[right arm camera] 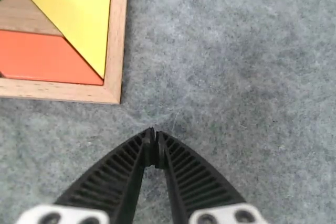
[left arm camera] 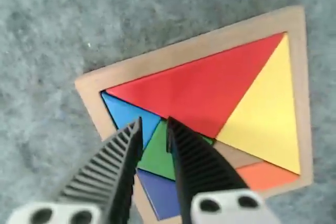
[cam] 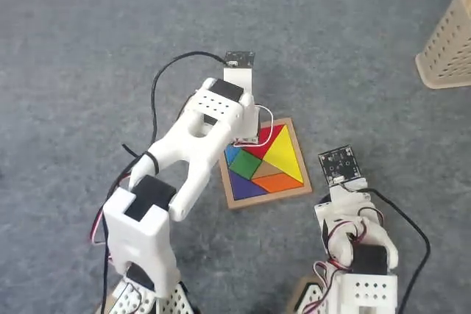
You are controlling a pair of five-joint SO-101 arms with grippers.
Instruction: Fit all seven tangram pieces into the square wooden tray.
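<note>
Jaws of the left gripper (left arm camera: 154,125) are seen parted by a narrow gap with nothing caught between them, while those of the right gripper (right arm camera: 153,134) are pressed together tip to tip and empty. A grey felt mat (cam: 110,56) is spread over the whole table. On it, near the middle, the square wooden tray (left arm camera: 189,54) is laid flat, with the left arm stretched over it and the right arm folded back just beside one of its corners. Inside the tray, the most room is taken by a large red triangle (left arm camera: 205,90) and a large yellow triangle (left arm camera: 268,114), set edge to edge. Next in size, an orange piece (left arm camera: 268,177) is fitted along one side of the frame, and a purple triangle (left arm camera: 157,195) is seated in a corner. A green square (left arm camera: 157,156) is held between the red and purple pieces, directly under the left fingertips. A small blue triangle (left arm camera: 128,116) fills the corner beside it, and a small plain wood triangle (right arm camera: 21,17) is wedged between yellow and orange. Seven pieces can be counted, no loose piece is seen on the mat, and no gap is seen in the frame, so the task is judged as good as done. Whether the green and blue pieces lie fully flush cannot be told.
</note>
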